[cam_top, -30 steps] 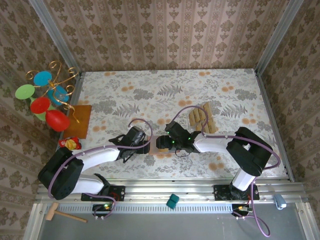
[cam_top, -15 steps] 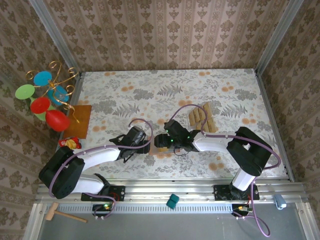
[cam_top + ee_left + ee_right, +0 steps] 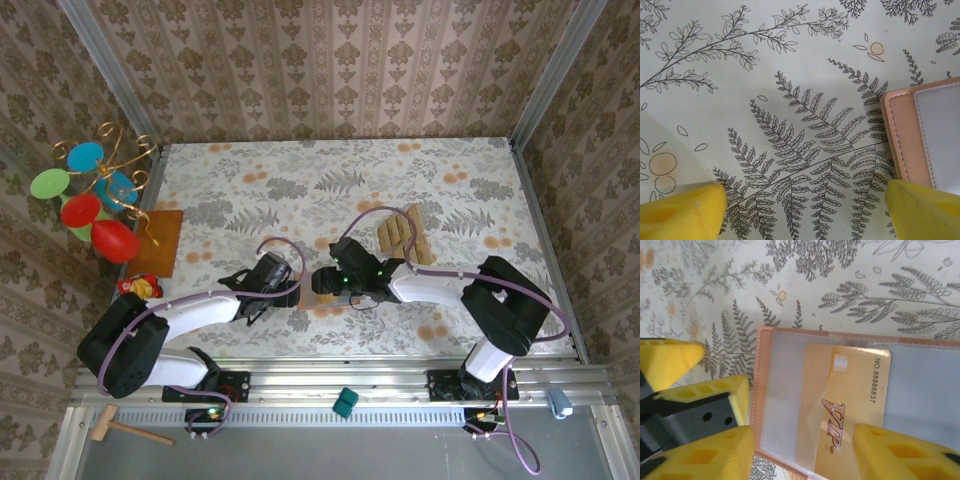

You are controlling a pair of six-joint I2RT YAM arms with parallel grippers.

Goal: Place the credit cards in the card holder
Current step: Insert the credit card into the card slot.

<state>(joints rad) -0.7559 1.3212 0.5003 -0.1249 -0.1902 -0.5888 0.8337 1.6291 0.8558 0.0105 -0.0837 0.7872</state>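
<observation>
The card holder (image 3: 322,290) lies open on the table between the two grippers, tan inner face and clear pocket up. A gold credit card (image 3: 850,390) marked VIP lies on the holder (image 3: 761,385), its lower part under the clear pocket. My right gripper (image 3: 805,450) hovers over it, open, one finger past the holder's left edge and the other over the card. My left gripper (image 3: 807,205) stands open over bare cloth, its right finger at the holder's corner (image 3: 905,135). A tan slatted thing lies farther back right.
An orange-brown board (image 3: 160,242) carries a gold wire stand with coloured discs (image 3: 95,195) at the far left. A small red and yellow thing (image 3: 135,288) lies near the left arm. Patterned walls close in three sides of the table.
My right gripper has risen slightly over the holder. The left arm has stayed where it was.
</observation>
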